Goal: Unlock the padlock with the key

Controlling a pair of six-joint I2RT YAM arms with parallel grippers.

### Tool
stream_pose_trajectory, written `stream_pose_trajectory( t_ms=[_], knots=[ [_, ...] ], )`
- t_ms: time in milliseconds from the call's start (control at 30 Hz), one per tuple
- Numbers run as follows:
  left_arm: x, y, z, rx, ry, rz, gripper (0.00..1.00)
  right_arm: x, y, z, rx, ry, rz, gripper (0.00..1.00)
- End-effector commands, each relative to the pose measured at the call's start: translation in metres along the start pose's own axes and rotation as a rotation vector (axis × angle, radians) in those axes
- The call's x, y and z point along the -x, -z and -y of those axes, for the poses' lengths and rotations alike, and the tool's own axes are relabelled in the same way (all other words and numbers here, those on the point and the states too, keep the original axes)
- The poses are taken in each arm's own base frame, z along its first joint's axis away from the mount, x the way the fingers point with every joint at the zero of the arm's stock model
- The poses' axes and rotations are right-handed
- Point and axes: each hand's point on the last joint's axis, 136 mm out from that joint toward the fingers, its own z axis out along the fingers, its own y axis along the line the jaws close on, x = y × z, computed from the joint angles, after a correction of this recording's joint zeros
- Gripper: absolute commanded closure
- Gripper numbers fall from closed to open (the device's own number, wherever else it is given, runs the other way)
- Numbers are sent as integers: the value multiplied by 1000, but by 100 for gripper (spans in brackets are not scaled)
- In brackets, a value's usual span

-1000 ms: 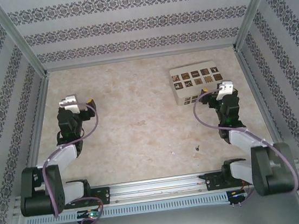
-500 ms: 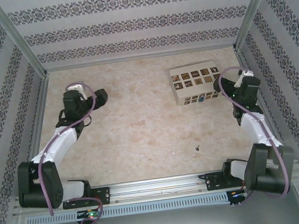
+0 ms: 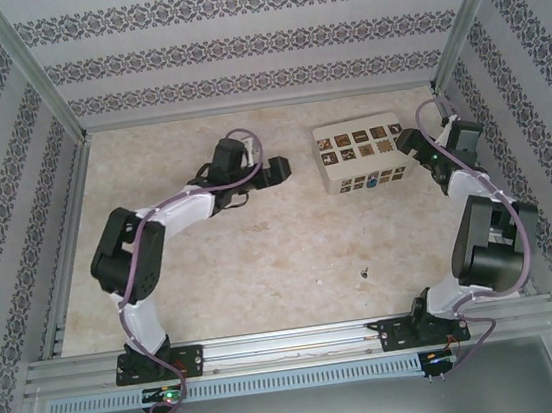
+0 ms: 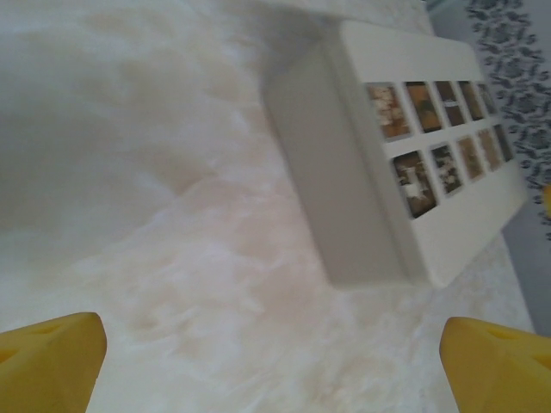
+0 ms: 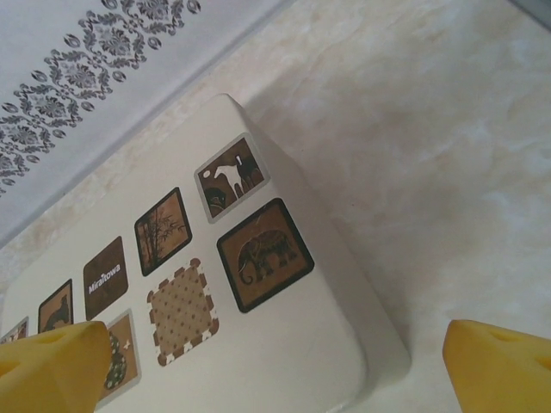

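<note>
Key [image 3: 365, 273] lies on beige tabletop [image 3: 262, 259] between patterned walls [image 3: 236, 45].

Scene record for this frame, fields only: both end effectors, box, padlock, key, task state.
left end effector: open, empty, left of the box, camera facing its short side
right end effector: open, empty, at the box's right end
box: cream, brown patterned squares on top, lying flat on the table, far right
padlock: small blue item by the box's near side, too small to show detail
key: tiny dark piece on bare table, apart from both arms
task state: key not yet picked up
</note>
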Motion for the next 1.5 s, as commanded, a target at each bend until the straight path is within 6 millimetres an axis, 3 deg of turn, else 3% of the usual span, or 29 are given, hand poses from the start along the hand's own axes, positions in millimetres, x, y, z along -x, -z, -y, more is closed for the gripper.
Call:
stream_pose_trajectory(
  t_ms=[0,300,667,1067,1467],
  knots=[
    [-2,-20,30,-76,6,-55,0,10,-10,-1,33,-13,-6,2],
    [-26,-72,63,-145,35,-190,0,2,-41,-1,106,-64,-94,2],
    [-27,-104,90,-225,51,-233,0,-15,-50,-19,198,-64,-171,1],
    [-15,-90,93,-240,33,-236,0,-55,-28,-51,308,-22,-256,2],
    [-7,-57,81,-221,33,-192,0,-100,0,-92,383,29,-315,2]
  ],
)
